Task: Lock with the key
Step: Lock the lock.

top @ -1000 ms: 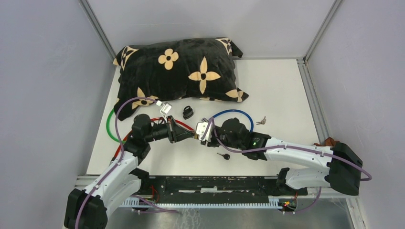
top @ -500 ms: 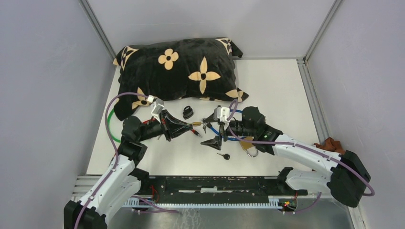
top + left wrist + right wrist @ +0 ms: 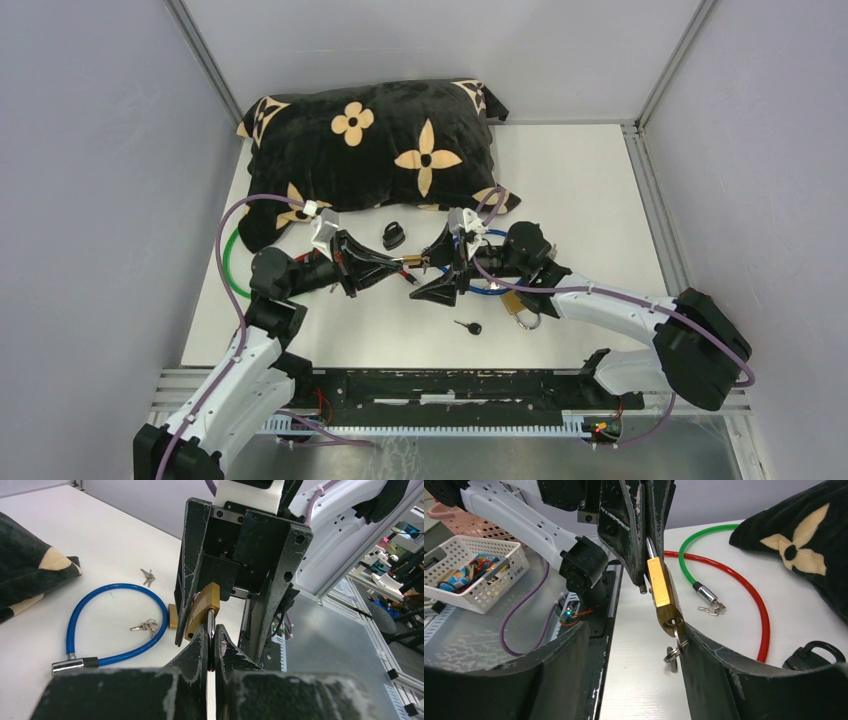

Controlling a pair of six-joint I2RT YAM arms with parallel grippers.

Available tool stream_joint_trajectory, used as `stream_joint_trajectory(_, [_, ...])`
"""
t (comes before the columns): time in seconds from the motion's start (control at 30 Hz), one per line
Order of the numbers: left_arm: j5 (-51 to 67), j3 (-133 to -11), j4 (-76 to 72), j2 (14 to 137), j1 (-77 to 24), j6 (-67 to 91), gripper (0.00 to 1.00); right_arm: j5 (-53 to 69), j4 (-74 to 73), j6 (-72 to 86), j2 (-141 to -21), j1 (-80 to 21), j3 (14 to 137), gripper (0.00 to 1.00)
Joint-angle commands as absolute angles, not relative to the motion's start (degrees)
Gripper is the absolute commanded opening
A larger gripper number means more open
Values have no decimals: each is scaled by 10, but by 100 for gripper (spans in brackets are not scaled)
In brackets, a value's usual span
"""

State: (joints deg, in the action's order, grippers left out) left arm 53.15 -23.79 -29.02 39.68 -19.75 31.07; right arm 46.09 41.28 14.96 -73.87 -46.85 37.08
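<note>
Holding on tight, the left hand [image 3: 211, 632] has its two fingers pinched shut on the top loop of the small gold metal padlock [image 3: 663, 592]. The padlock is up off the white worktop [image 3: 580, 200], right in front of the left hand, with its bottom end pointing at the right hand [image 3: 634, 630]. The right hand is spread wide open and has hold of nothing. The padlock's bottom end sits in the gap between its two fingers. A small silver key on a ring [image 3: 673, 649] is stuck in the bottom of the padlock, just beside one right finger. I cannot tell if they touch. So the key looks to be in its hole. I think what is left is for the right hand to close on the key and turn it. I cannot tell if the loop is pushed all the way in.
</note>
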Motion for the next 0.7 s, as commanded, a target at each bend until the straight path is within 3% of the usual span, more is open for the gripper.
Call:
stream_joint_trajectory(0.0, [545, -244, -330, 388, -198, 326, 2, 489, 530, 223, -750, -467, 394, 69])
stream_joint_trajectory(0.13, [546, -243, -331, 388, -198, 329, 2, 461, 528, 225, -753, -464, 396, 77])
stream_joint_trajectory(0.23, [546, -243, -335, 389, -198, 334, 2, 448, 530, 226, -757, -458, 396, 78])
stream_joint_trajectory(0.37, [546, -244, -336, 389, -198, 335, 2, 461, 554, 243, -767, -458, 405, 57])
stream_joint_trajectory(0.57, [546, -242, -336, 389, -199, 335, 2, 470, 563, 250, -776, -458, 419, 54])
stream_joint_trajectory(0.6, [546, -242, -336, 389, -199, 334, 2, 473, 564, 253, -778, -458, 421, 50])
stream_joint_trajectory(0.67, [547, -242, -336, 390, -198, 334, 2, 473, 563, 255, -778, -458, 422, 31])
